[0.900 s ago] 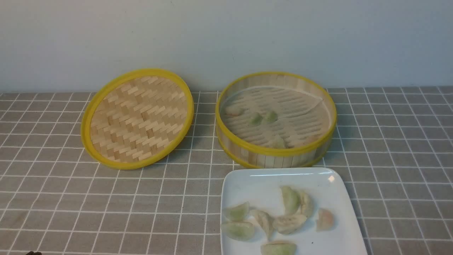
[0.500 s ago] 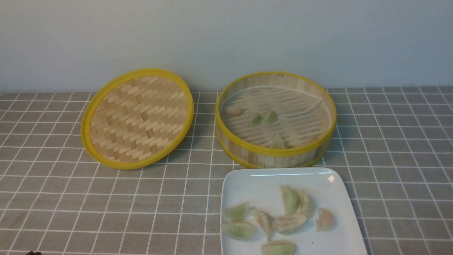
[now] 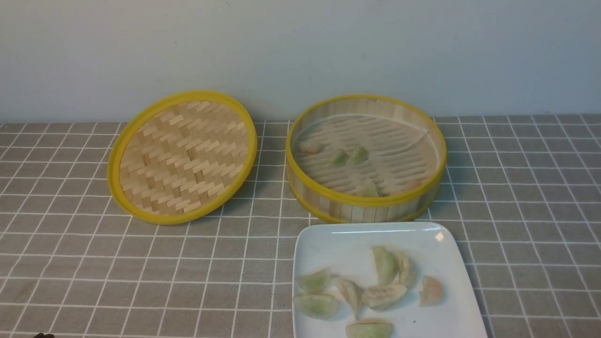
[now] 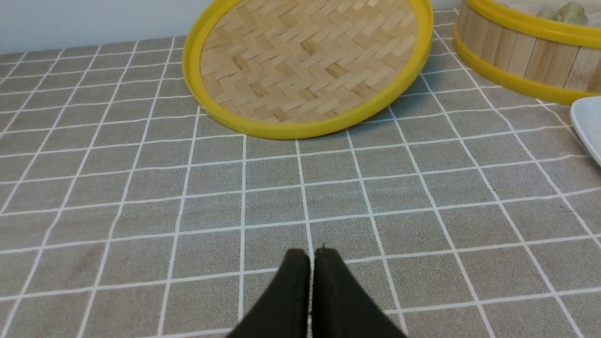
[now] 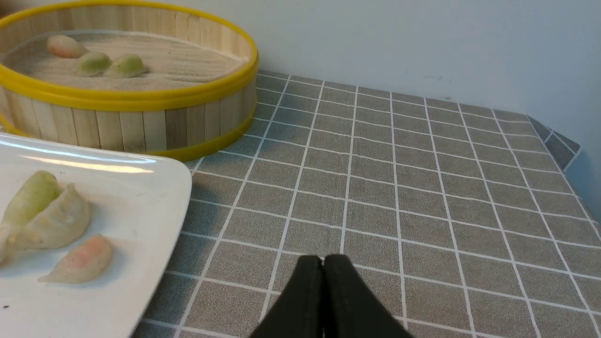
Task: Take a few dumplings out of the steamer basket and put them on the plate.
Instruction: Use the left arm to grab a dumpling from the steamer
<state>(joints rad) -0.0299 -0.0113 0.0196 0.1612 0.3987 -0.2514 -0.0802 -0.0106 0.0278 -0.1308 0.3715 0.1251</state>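
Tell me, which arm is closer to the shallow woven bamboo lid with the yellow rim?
The left arm: its shut jaws point at the woven bamboo lid across a stretch of grey checked cloth. The right arm sits to the right of the white square plate.

The steamer basket (image 3: 375, 212) is sitting far back on the tabletop (image 3: 516, 211), right of centre, close before the wall (image 3: 300, 47). The lid (image 3: 183, 157) is lying tilted just to its left. The plate (image 3: 347, 239) is resting just near of the basket, at the tabletop's near edge. Dumplings (image 3: 383, 295) are lying clustered on the plate's near half; a few others are sitting in the basket, mostly far left.
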